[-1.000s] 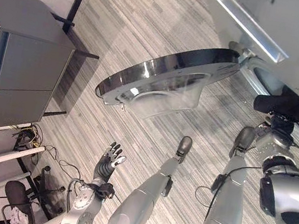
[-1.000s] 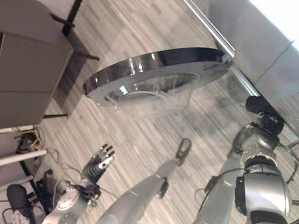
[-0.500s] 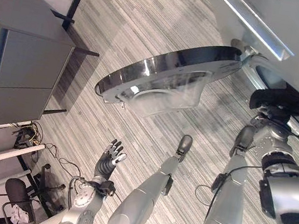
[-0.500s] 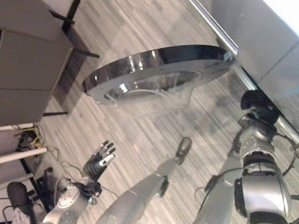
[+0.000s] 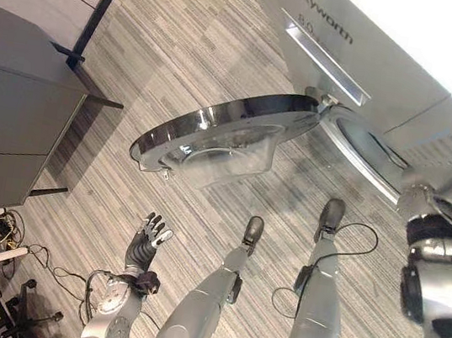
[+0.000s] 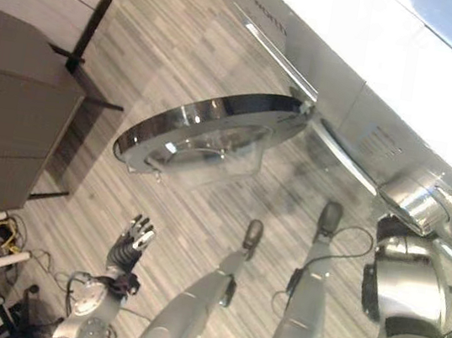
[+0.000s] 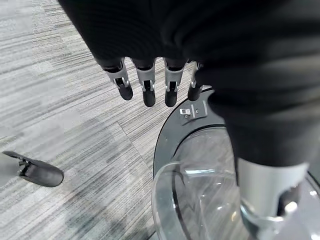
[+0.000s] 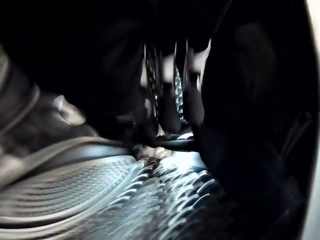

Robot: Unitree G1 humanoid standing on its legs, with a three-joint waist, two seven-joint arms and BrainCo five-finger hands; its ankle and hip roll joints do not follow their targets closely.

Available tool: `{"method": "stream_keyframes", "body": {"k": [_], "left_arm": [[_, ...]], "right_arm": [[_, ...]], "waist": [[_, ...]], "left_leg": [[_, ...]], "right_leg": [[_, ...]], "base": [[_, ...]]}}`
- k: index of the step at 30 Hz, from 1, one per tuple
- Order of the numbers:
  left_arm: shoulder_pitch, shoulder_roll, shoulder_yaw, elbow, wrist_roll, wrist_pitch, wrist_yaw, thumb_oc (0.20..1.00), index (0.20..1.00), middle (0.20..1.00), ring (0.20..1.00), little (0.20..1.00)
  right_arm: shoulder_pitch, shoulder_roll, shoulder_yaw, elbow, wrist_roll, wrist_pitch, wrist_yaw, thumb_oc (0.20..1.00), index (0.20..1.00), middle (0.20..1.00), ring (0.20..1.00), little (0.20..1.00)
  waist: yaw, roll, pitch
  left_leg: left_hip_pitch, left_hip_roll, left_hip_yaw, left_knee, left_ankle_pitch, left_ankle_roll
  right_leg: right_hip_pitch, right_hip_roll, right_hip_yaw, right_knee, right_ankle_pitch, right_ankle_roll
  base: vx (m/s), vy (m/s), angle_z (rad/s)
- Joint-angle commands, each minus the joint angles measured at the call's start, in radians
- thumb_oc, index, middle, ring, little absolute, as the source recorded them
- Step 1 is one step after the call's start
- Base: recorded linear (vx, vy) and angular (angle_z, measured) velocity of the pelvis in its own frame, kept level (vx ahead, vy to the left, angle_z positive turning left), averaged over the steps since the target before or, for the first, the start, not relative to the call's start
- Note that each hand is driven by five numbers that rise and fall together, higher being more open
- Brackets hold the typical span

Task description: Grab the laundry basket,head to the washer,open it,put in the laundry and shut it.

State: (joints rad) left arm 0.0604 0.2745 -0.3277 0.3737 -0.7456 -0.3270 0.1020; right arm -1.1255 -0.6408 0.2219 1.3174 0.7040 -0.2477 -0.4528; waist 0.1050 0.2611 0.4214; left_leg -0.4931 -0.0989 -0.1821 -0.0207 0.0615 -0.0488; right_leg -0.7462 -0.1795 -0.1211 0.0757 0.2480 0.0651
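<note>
Standing wide open, the washer door [image 5: 218, 134] is seen hinged to the white washer [image 5: 409, 86], just beyond the left hand's fingertips [image 7: 149, 97]. Print is carried on the washer's front panel. The left hand [image 5: 145, 240] is held with straight, slightly spread fingers, touching nothing. The right hand [image 8: 172, 100] is reached into the ribbed metal drum [image 8: 100, 195]; its grip cannot be told.

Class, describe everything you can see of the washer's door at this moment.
The washer door is round, with a dark glossy outer ring and a clear bowl-shaped window bulging from its middle. It stands swung wide open over the striped floor, hinged at one edge to the white washer. The left hand hovers near its rim with straight fingers, not touching.
</note>
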Motion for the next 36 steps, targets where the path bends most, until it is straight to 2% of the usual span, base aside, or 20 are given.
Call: {"method": "stream_keyframes", "body": {"k": [1, 4, 7, 9, 11, 12, 13, 15, 18, 20, 21, 23, 24, 26, 29, 33, 36], "left_arm": [[0.023, 0.098, -0.035, -0.029, -0.007, -0.023, 0.002, 1.000, 1.000, 1.000, 1.000, 1.000], [0.028, 0.099, -0.048, -0.029, 0.000, -0.015, -0.010, 1.000, 1.000, 1.000, 1.000, 1.000], [0.029, 0.092, -0.046, -0.035, 0.013, -0.018, -0.012, 1.000, 1.000, 1.000, 1.000, 1.000], [0.023, 0.075, -0.030, -0.018, 0.024, -0.024, 0.004, 1.000, 1.000, 1.000, 1.000, 1.000], [0.024, 0.077, -0.030, -0.018, 0.024, -0.024, 0.004, 1.000, 1.000, 1.000, 1.000, 1.000], [0.023, 0.059, -0.008, 0.003, 0.028, -0.029, 0.017, 1.000, 1.000, 1.000, 1.000, 1.000], [0.018, 0.046, 0.003, 0.019, 0.030, -0.030, 0.026, 1.000, 1.000, 1.000, 1.000, 1.000], [0.039, 0.038, 0.032, 0.036, 0.027, -0.023, 0.041, 1.000, 1.000, 1.000, 1.000, 1.000], [0.050, 0.034, 0.055, 0.041, 0.032, -0.019, 0.041, 1.000, 1.000, 1.000, 1.000, 1.000], [0.070, 0.032, 0.075, 0.055, 0.041, -0.013, 0.035, 1.000, 1.000, 1.000, 1.000, 1.000], [0.070, 0.032, 0.076, 0.055, 0.041, -0.013, 0.035, 1.000, 1.000, 1.000, 1.000, 1.000], [0.069, 0.021, 0.084, 0.103, 0.052, -0.006, 0.039, 1.000, 1.000, 1.000, 1.000, 1.000], [0.069, 0.021, 0.084, 0.103, 0.052, -0.006, 0.039, 1.000, 1.000, 1.000, 1.000, 1.000], [0.058, 0.009, 0.099, 0.140, 0.064, 0.002, 0.047, 1.000, 1.000, 1.000, 1.000, 1.000], [0.049, -0.004, 0.119, 0.186, 0.078, 0.011, 0.058, 1.000, 1.000, 1.000, 1.000, 1.000], [0.057, -0.009, 0.136, 0.215, 0.100, 0.011, 0.068, 1.000, 1.000, 1.000, 1.000, 1.000], [0.080, -0.010, 0.161, 0.234, 0.117, 0.016, 0.067, 1.000, 1.000, 1.000, 1.000, 1.000]], "right_arm": [[-0.182, -0.155, 0.126, 0.065, -0.092, 0.105, 0.102, 1.000, 1.000, 1.000, 1.000, 1.000], [-0.192, -0.145, 0.152, 0.103, -0.124, 0.116, 0.111, 1.000, 1.000, 1.000, 1.000, 1.000], [-0.131, -0.094, 0.147, 0.009, -0.131, 0.071, 0.078, 1.000, 1.000, 1.000, 1.000, 1.000], [-0.029, -0.034, 0.128, -0.149, -0.162, 0.028, 0.035, 1.000, 1.000, 1.000, 1.000, 1.000], [-0.024, -0.033, 0.125, -0.154, -0.164, 0.030, 0.031, 1.000, 1.000, 1.000, 1.000, 1.000], [0.103, 0.021, 0.111, -0.362, -0.238, 0.005, -0.006, 1.000, 1.000, 1.000, 1.000, 1.000], [0.168, 0.048, 0.089, -0.427, -0.260, -0.004, -0.007, 1.000, 1.000, 1.000, 1.000, 1.000], [0.371, 0.169, 0.048, -0.572, -0.321, 0.002, 0.003, 1.000, 1.000, 1.000, 1.000, 1.000], [0.473, 0.223, 0.056, -0.626, -0.394, 0.011, 0.006, 1.000, 1.000, 1.000, 1.000, 1.000], [0.601, 0.296, 0.091, -0.702, -0.471, 0.016, 0.030, 1.000, 1.000, 1.000, 1.000, 1.000], [0.601, 0.296, 0.091, -0.702, -0.471, 0.016, 0.030, 1.000, 1.000, 1.000, 1.000, 1.000], [0.724, 0.371, 0.148, -0.755, -0.482, 0.022, 0.083, 1.000, 1.000, 1.000, 1.000, 1.000], [0.724, 0.371, 0.148, -0.755, -0.482, 0.022, 0.083, 1.000, 1.000, 1.000, 1.000, 1.000], [0.832, 0.390, 0.180, -0.777, -0.480, 0.035, 0.129, 1.000, 1.000, 1.000, 1.000, 1.000], [0.981, 0.397, 0.171, -0.814, -0.427, 0.043, 0.182, 1.000, 1.000, 1.000, 1.000, 1.000], [1.115, 0.391, 0.122, -0.849, -0.381, 0.046, 0.210, 1.000, 1.000, 1.000, 1.000, 1.000], [1.235, 0.345, 0.053, -0.953, -0.419, 0.051, 0.227, 1.000, 1.000, 1.000, 1.000, 1.000]], "waist": [[0.062, 0.020, -0.034], [0.067, 0.026, -0.035], [0.067, 0.033, -0.033], [0.053, 0.024, -0.031], [0.054, 0.023, -0.032], [0.038, 0.009, -0.031], [0.028, -0.002, -0.036], [0.005, -0.041, -0.046], [-0.006, -0.056, -0.051], [-0.020, -0.090, -0.065], [-0.019, -0.090, -0.068], [-0.039, -0.131, -0.079], [-0.038, -0.132, -0.081], [-0.060, -0.165, -0.096], [-0.093, -0.198, -0.120], [-0.120, -0.216, -0.157], [-0.147, -0.228, -0.195]], "left_leg": [[-0.015, 0.018, 0.049, -0.067, 0.018, -0.021], [-0.024, 0.016, 0.053, -0.067, 0.020, -0.020], [-0.030, 0.016, 0.062, -0.067, 0.025, -0.019], [-0.023, 0.019, 0.067, -0.067, 0.023, -0.019], [-0.022, 0.019, 0.067, -0.067, 0.023, -0.019], [-0.013, 0.022, 0.068, -0.067, 0.022, -0.019], [-0.003, 0.024, 0.066, -0.067, 0.018, -0.018], [0.052, 0.032, 0.060, -0.067, 0.003, -0.010], [0.080, 0.033, 0.062, -0.067, -0.006, -0.004], [0.123, 0.036, 0.082, -0.067, -0.022, 0.005], [0.120, 0.035, 0.082, -0.067, -0.020, 0.005], [0.161, 0.037, 0.110, -0.051, -0.042, 0.018], [0.158, 0.037, 0.110, -0.050, -0.042, 0.019], [0.184, 0.036, 0.123, -0.025, -0.061, 0.029], [0.235, 0.039, 0.122, -0.017, -0.073, 0.035], [0.307, 0.047, 0.122, -0.034, -0.079, 0.037], [0.378, 0.058, 0.128, -0.051, -0.082, 0.038]], "right_leg": [[-0.010, 0.002, 0.034, 0.158, -0.225, 0.066], [-0.020, 0.005, 0.038, 0.159, -0.224, 0.065], [-0.029, 0.014, 0.042, 0.157, -0.221, 0.064], [-0.023, 0.021, 0.045, 0.156, -0.219, 0.063], [-0.023, 0.021, 0.045, 0.156, -0.219, 0.063], [-0.009, 0.025, 0.043, 0.149, -0.215, 0.061], [0.007, 0.026, 0.039, 0.142, -0.215, 0.060], [0.082, 0.022, 0.025, 0.115, -0.205, 0.060], [0.129, 0.016, 0.019, 0.091, -0.196, 0.064], [0.190, 0.008, 0.018, 0.042, -0.172, 0.075], [0.188, 0.008, 0.019, 0.039, -0.170, 0.076], [0.236, -0.002, 0.026, 0.012, -0.149, 0.082], [0.234, -0.002, 0.026, 0.010, -0.148, 0.082], [0.280, -0.010, 0.029, -0.006, -0.140, 0.087], [0.351, -0.013, 0.027, -0.026, -0.139, 0.093], [0.422, -0.010, 0.017, -0.035, -0.146, 0.098], [0.481, -0.002, 0.011, -0.028, -0.158, 0.102]], "base": [[0.00, 0.000, 0.00], [0.00, 0.013, 0.01], [0.00, 0.013, 0.00], [0.00, 0.000, 0.00], [0.00, -0.005, -0.02], [0.00, -0.027, -0.04], [0.00, -0.045, -0.05], [0.02, -0.039, -0.07], [0.02, 0.013, -0.14], [0.04, 0.067, -0.12], [0.02, 0.077, -0.13], [0.03, 0.080, -0.30], [0.02, 0.052, -0.26], [0.05, 0.067, -0.13], [0.06, 0.045, -0.03], [0.08, 0.045, -0.08], [0.08, 0.046, -0.08]]}}
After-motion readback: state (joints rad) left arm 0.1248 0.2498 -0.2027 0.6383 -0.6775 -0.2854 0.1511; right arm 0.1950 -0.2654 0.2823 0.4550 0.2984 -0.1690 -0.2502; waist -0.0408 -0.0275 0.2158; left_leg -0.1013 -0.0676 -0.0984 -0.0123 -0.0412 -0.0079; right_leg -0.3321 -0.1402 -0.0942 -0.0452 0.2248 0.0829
